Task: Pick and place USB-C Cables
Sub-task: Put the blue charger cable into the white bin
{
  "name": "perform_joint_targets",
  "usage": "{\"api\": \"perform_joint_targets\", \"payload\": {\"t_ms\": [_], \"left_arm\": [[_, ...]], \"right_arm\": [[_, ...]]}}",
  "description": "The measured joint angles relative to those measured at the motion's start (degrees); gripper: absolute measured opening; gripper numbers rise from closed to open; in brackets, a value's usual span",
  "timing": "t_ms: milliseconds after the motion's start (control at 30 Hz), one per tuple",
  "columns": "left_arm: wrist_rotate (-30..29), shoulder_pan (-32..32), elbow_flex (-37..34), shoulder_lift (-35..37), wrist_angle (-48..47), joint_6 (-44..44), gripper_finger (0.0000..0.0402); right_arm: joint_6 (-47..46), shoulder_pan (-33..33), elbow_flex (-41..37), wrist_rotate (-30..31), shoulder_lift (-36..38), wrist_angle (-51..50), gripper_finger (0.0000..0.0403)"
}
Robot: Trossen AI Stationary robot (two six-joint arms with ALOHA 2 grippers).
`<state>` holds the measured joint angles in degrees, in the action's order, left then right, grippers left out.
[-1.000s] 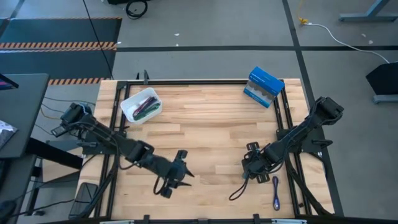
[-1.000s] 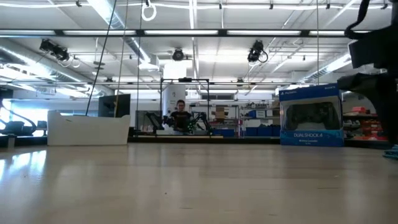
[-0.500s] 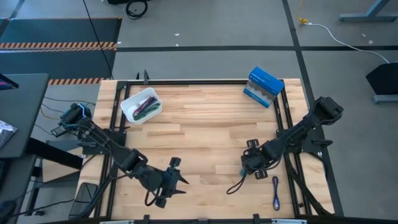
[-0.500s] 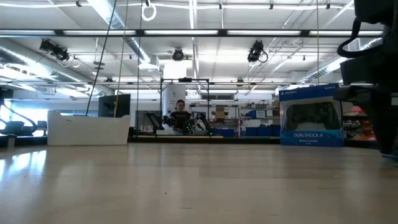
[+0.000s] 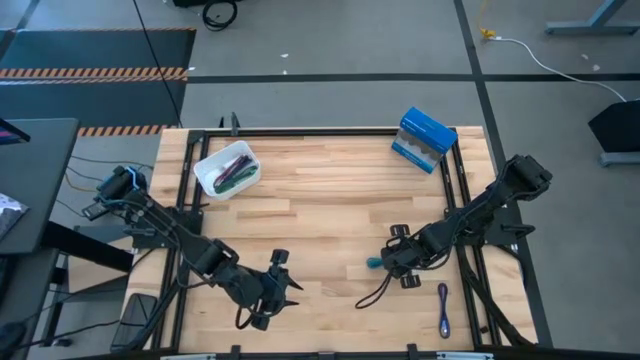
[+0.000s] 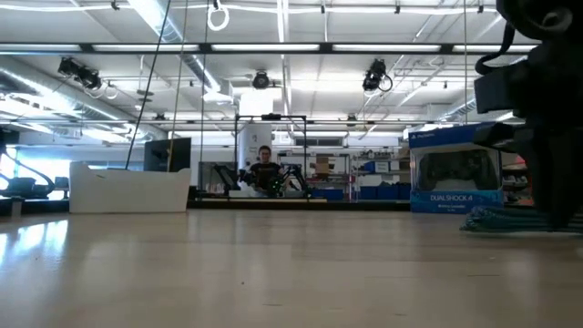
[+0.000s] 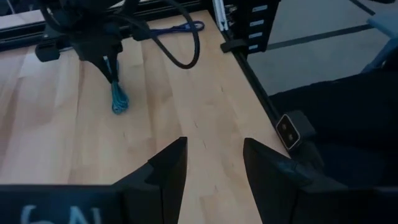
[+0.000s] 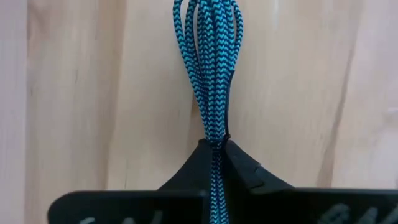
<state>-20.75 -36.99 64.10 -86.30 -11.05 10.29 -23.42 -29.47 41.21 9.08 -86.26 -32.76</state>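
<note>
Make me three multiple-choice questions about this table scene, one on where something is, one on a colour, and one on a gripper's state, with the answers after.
1. Where does the white tray sit?
A. far left corner of the table
B. near right corner
C. table centre

2. What colour is the cable in the right gripper?
A. magenta
B. teal
C. whitish-silver

3. How does the left gripper stand?
A. shut on a cable
B. open, holding nothing
C. shut on the tray

Answers:
1 A, the high view shows it at the table's far left, opposite the blue and white box.
2 B, the right wrist view shows a teal braided bundle pinched between the fingers.
3 B, the left wrist view shows bare wood between its spread fingers.
</note>
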Motion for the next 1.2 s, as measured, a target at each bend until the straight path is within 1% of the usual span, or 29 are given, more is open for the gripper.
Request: {"api": "perform_joint_targets", "payload": {"t_ms": [200,267,367,433,500,633,733,900,1033,1133,1200], "left_arm": [[-0.5,0.1,0.0,0.0,-1.1,0.0,0.0165],[-2.0,0.3,0.0,0.0,-2.0,0.1,0.0165],[-5.8,0.9,0.0,0.0,-4.7,0.0,0.0165],[-7.4,1.4,0.0,0.0,-6.6,0.0,0.0165],[-7.8,2.2,0.0,0.0,-7.8,0.0,0.0165],[-7.8,3.3,0.0,0.0,-8.1,-0.4,0.0165],[-7.7,4.1,0.0,0.0,-8.1,-0.4,0.0165],[-7.8,5.5,0.0,0.0,-7.9,-2.0,0.0165],[-10.7,6.4,0.0,0.0,-4.7,-5.0,0.0165],[-9.8,7.0,0.0,0.0,-1.7,-8.2,0.0166],[-8.9,7.6,0.0,0.0,-0.3,-9.4,0.0174]], "right_arm": [[0.4,0.8,0.0,0.6,0.0,2.8,0.0015],[0.5,1.3,0.5,1.1,0.0,3.6,0.0015],[1.7,1.8,3.1,3.8,0.0,4.3,0.0015],[3.5,1.9,5.7,6.0,0.0,4.6,0.0015],[6.1,1.9,8.3,8.0,0.0,5.9,0.0015],[12.8,2.0,12.4,10.7,0.0,12.7,0.0015],[17.4,2.4,13.8,10.3,0.0,19.2,0.0015],[21.2,4.0,14.4,8.2,0.0,25.3,0.0015],[22.1,5.4,14.4,7.4,0.0,27.1,0.0015],[22.2,6.4,14.4,6.8,0.0,27.2,0.0015],[22.4,6.8,14.4,6.2,0.0,27.2,0.0015]]}}
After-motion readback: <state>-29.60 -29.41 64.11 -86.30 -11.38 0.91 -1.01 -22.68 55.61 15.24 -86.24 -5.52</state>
